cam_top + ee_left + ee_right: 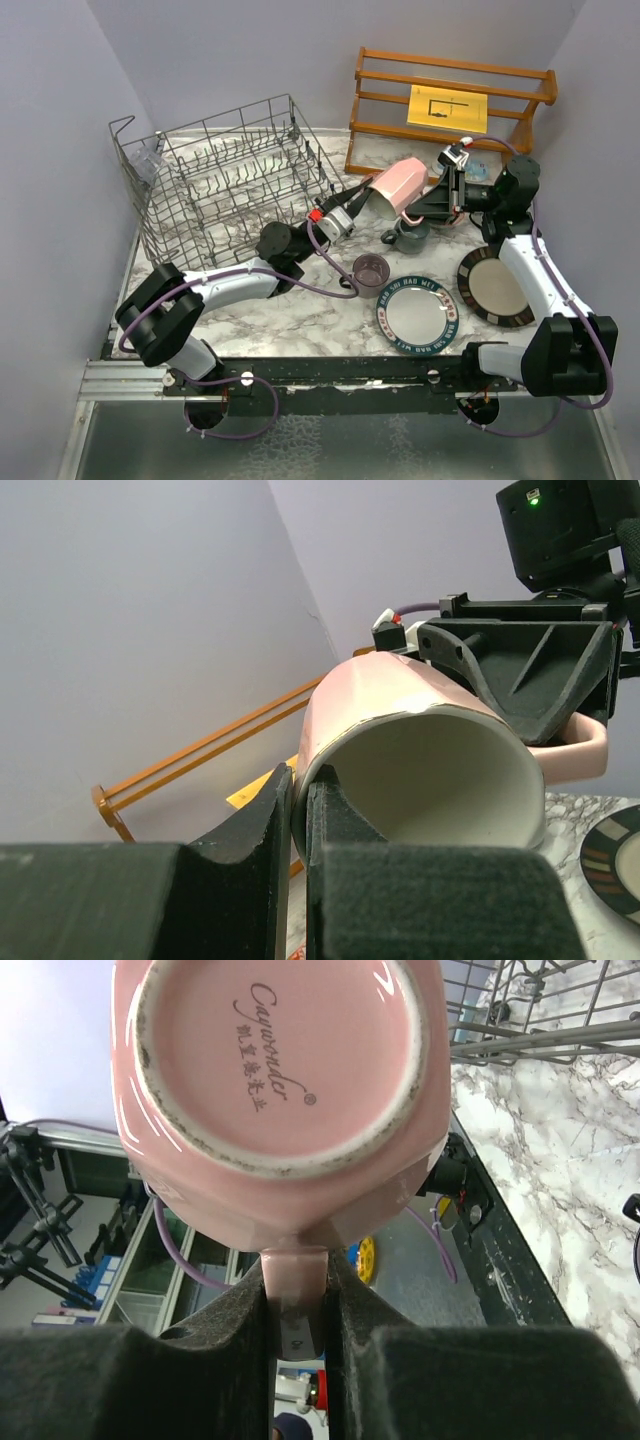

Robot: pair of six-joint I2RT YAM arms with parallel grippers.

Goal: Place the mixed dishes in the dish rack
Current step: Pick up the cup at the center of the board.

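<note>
Pink mug: is hanging tilted above the desk, just right of the dish rack.
Left hand: is pinching the mug's rim wall.
Right hand: is clamping the mug's handle.
Progress: early, I judge. The mauve mug, grey mug, lettered plate and dark-rimmed plate are sitting on the desk, waiting to be loaded.

Pink mug sideways, prob. airborne, nr rack.
</note>
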